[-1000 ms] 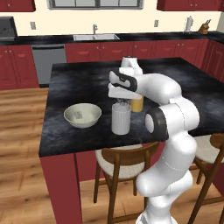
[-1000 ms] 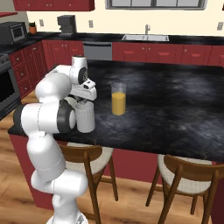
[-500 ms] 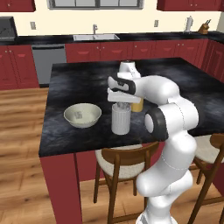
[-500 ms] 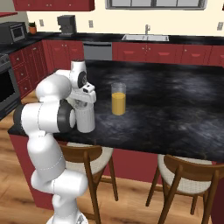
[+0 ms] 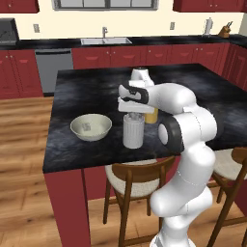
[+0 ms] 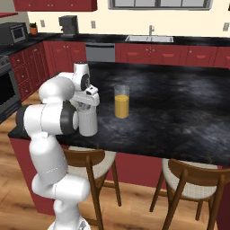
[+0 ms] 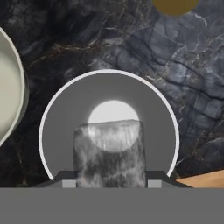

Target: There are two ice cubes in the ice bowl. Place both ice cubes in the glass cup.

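Ice cube: pinched in the hand, directly above the glass cup.
Remaining: one cube in the ice bowl; neither delivered yet.

One ice cube pinched above glass cup.

The arm is glossy white, built of rounded, bulging segments with dark grey joint rings and a black-trimmed hand.
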{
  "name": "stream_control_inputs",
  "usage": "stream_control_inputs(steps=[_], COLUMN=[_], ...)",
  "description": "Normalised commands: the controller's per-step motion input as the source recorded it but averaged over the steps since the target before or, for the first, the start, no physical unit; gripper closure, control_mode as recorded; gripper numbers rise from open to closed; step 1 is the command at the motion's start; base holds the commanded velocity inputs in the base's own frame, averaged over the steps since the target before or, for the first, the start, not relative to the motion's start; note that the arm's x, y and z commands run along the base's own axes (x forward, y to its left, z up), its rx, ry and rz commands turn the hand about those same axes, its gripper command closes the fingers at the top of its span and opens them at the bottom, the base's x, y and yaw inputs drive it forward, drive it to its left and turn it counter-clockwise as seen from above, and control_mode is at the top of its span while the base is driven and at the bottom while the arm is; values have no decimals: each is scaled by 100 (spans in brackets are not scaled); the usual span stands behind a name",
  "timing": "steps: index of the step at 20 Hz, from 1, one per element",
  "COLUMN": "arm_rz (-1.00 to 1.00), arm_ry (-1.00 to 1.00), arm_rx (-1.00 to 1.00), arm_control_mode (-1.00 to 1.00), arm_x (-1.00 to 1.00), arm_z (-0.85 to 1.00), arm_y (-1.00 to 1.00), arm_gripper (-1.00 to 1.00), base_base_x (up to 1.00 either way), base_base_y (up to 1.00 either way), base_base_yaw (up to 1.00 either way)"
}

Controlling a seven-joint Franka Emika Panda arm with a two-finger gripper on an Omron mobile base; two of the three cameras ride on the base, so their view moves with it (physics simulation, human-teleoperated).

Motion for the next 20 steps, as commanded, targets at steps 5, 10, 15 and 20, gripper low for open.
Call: stream_control_inputs(steps=[5, 10, 15, 20], arm_rz=[0, 0, 0, 0], arm_ry=[0, -1, -10, -5], arm_rx=[0, 0, 0, 0], arm_control_mode=[-100, -100, -100, -100], arm_x=[5, 0, 0, -39], arm_z=[-10, -3, 33, 25], arm_y=[0, 0, 0, 11], arm_gripper=[100, -100, -100, -100], base_base_x=[0, 0, 0, 0], base_base_y=[0, 0, 0, 0], base_base_yaw=[0, 0, 0, 0])
